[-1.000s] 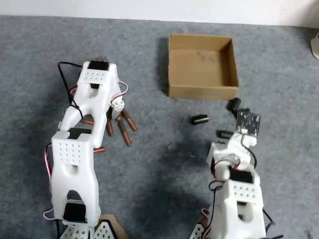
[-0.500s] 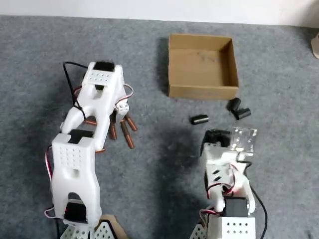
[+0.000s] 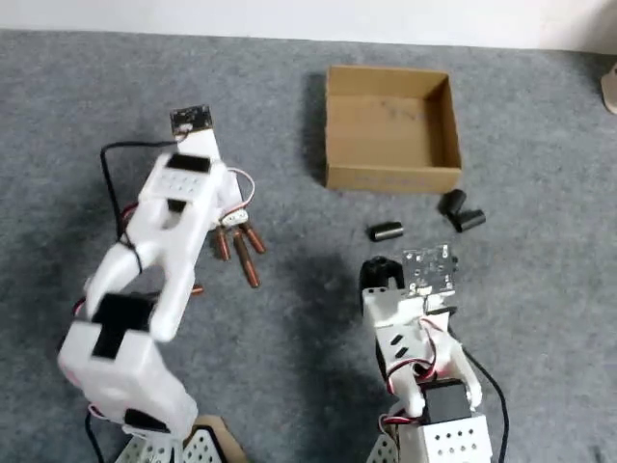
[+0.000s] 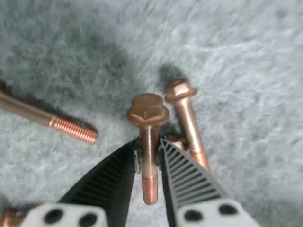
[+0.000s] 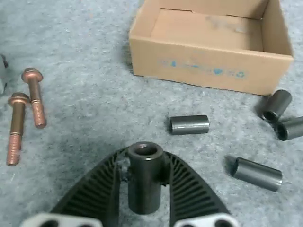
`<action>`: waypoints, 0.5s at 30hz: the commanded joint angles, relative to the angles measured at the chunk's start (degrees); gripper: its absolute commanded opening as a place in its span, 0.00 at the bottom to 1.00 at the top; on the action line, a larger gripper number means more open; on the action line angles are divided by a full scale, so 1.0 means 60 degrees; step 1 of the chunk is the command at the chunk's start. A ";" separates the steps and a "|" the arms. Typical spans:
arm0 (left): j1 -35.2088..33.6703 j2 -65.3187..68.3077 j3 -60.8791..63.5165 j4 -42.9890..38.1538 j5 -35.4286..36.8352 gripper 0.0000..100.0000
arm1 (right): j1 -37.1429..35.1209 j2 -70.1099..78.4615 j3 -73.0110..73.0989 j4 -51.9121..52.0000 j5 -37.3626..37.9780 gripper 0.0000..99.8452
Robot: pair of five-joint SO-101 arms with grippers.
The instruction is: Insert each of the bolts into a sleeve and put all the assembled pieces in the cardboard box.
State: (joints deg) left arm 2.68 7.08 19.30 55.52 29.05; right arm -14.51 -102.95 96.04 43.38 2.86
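Two claws, both loaded. My left gripper is clamped on the shank of a bolt, hex head out past the fingertips and threaded end back between the fingers. Just beside it a second bolt lies on the grey carpet, close against one finger. A third bolt lies apart, its thread pointing towards the held one. My right gripper is closed round a sleeve, its open bore facing my wrist camera. Between that claw and the cardboard box lies a loose sleeve, right in my line. Another sleeve sits off to one side, and a pair of sleeves rests near the box corner
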 commanded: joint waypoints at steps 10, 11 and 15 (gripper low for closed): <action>0.0315 -0.4300 0.5150 -0.6432 0.0103 0.00 | -0.1531 0.0022 0.1077 0.0198 0.0440 0.00; 0.0403 -0.4549 0.5487 -0.6828 0.0103 0.00 | -0.1663 0.0022 0.1077 0.0374 0.0791 0.00; 0.0872 -0.5458 0.6806 -0.8410 0.0103 0.00 | -0.2147 0.0022 0.1077 0.0681 0.2095 0.00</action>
State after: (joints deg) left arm 5.05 -19.91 57.19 12.18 29.23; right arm -25.49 -102.95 96.04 46.99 10.68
